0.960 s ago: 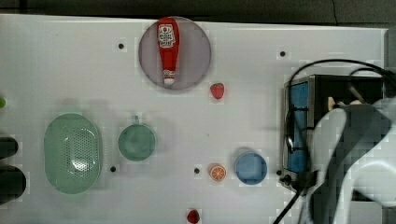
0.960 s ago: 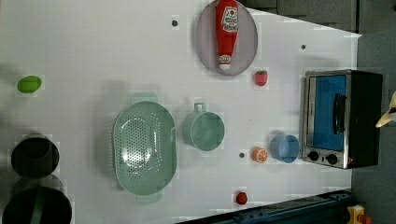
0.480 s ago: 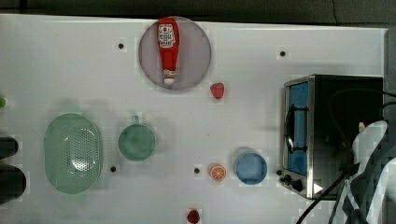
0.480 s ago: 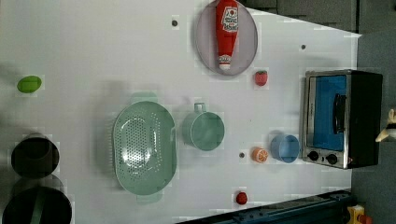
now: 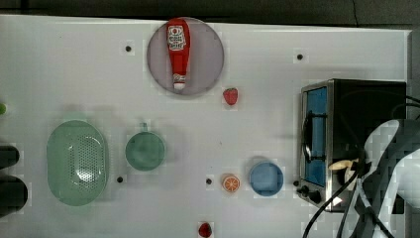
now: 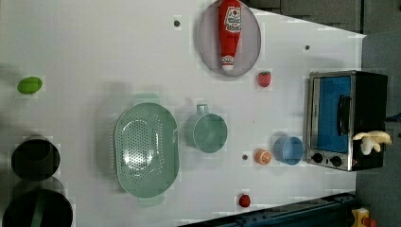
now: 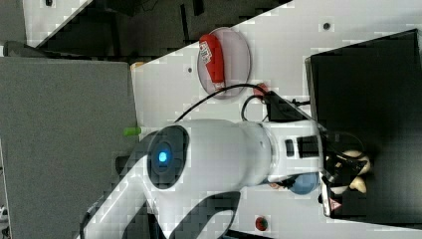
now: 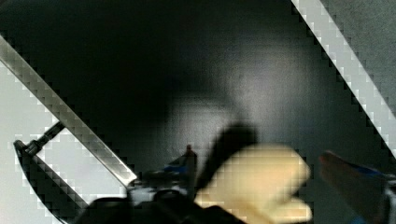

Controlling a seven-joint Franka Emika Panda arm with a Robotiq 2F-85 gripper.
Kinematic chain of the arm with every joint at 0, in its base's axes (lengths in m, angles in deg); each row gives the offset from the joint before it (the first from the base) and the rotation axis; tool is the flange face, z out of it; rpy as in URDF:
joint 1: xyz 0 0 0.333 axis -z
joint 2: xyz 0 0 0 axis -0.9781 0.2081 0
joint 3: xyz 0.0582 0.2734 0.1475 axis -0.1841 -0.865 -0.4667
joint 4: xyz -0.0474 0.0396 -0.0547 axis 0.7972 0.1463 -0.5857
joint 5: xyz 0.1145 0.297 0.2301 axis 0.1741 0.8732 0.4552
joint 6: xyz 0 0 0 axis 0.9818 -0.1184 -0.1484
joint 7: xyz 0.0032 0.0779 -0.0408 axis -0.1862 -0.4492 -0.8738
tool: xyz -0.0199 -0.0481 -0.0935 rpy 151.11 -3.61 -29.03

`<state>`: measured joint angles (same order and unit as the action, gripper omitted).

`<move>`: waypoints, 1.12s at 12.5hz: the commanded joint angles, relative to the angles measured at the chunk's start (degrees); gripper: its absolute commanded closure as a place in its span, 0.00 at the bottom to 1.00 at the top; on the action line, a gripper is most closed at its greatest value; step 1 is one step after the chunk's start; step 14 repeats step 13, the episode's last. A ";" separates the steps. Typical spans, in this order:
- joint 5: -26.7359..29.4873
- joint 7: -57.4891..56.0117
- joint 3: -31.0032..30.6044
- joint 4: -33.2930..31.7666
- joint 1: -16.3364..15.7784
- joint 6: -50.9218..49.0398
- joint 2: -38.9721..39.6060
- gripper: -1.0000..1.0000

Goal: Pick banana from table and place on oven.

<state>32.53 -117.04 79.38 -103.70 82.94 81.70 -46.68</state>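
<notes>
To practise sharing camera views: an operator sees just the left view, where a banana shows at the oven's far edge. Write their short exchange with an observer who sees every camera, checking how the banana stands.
Operator: Is the arm anywhere near the banana?
Observer: Yes. In the right view the arm reaches over the oven, with its gripper at the banana.
Operator: Is the banana gripped?
Observer: It seems not. The wrist view shows the fingers spread, with a gap beside the banana.
</notes>
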 commanded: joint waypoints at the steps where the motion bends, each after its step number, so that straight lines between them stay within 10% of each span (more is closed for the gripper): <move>1: 0.61 -2.49 -0.95 2.02 -1.51 -0.76 -4.30 0.00; 14: -2.73 44.25 -27.75 4.42 -9.57 -29.30 -25.03 0.00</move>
